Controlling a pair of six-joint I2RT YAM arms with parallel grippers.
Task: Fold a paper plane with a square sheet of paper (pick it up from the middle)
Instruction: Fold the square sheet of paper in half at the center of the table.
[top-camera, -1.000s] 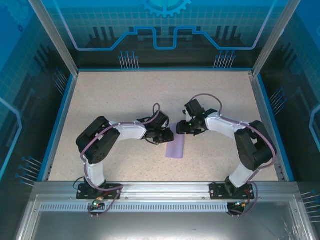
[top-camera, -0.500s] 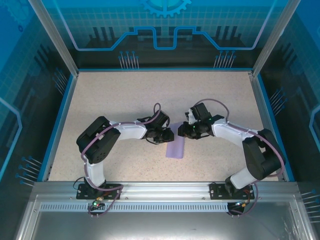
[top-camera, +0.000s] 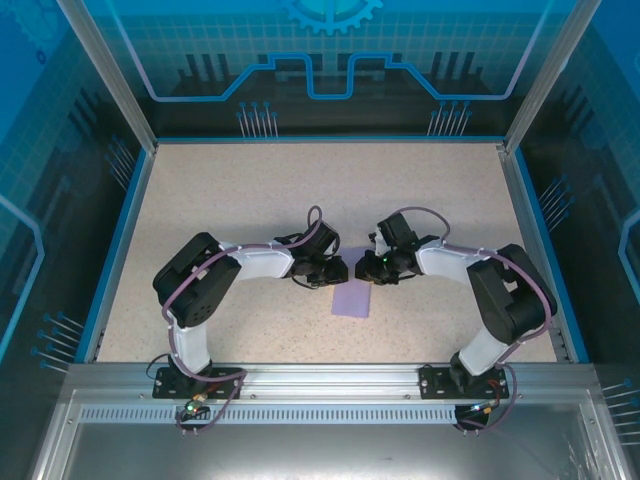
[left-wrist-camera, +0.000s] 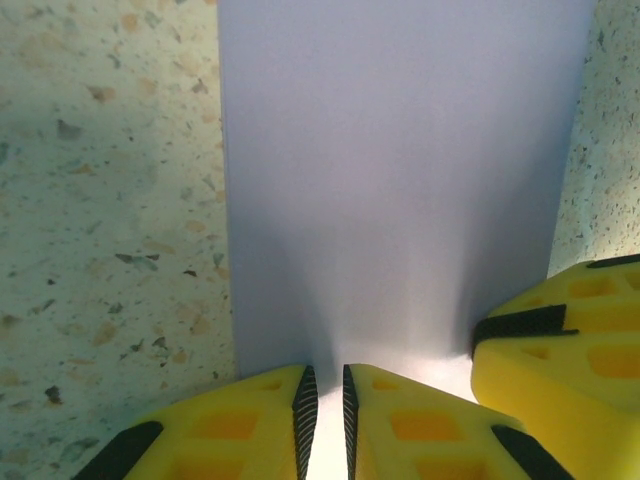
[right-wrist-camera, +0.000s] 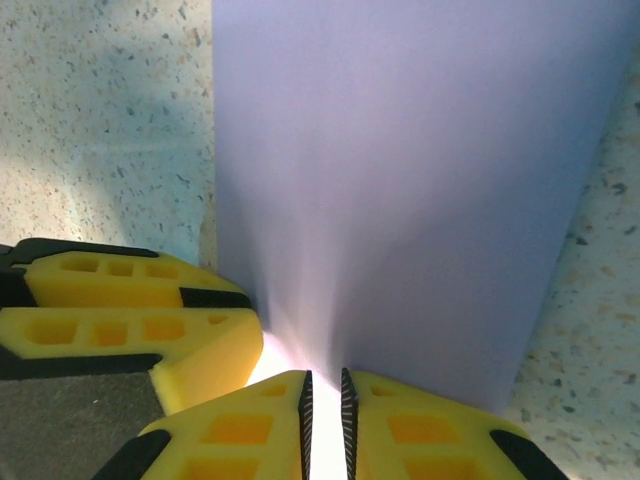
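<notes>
The square sheet of paper (top-camera: 352, 299) lies on the table as a narrow lavender rectangle, its long side running toward the near edge. My left gripper (top-camera: 336, 272) holds its middle from the left. In the left wrist view the paper (left-wrist-camera: 400, 170) runs up into the nearly closed jaws of that gripper (left-wrist-camera: 325, 388). My right gripper (top-camera: 363, 268) meets the paper's middle from the right. Its wrist view shows the paper (right-wrist-camera: 400, 180) pinched between that gripper's (right-wrist-camera: 324, 392) narrow jaws. The two grippers stand side by side, almost touching.
The speckled beige table (top-camera: 250, 190) is bordered by a blue rim (top-camera: 118, 250) and glass walls. A metal rail (top-camera: 320, 378) with both arm bases runs along the near edge.
My right gripper has moved slightly left and nearer, to the paper's middle, and closed on it. The left gripper and the paper have stayed where they were.
</notes>
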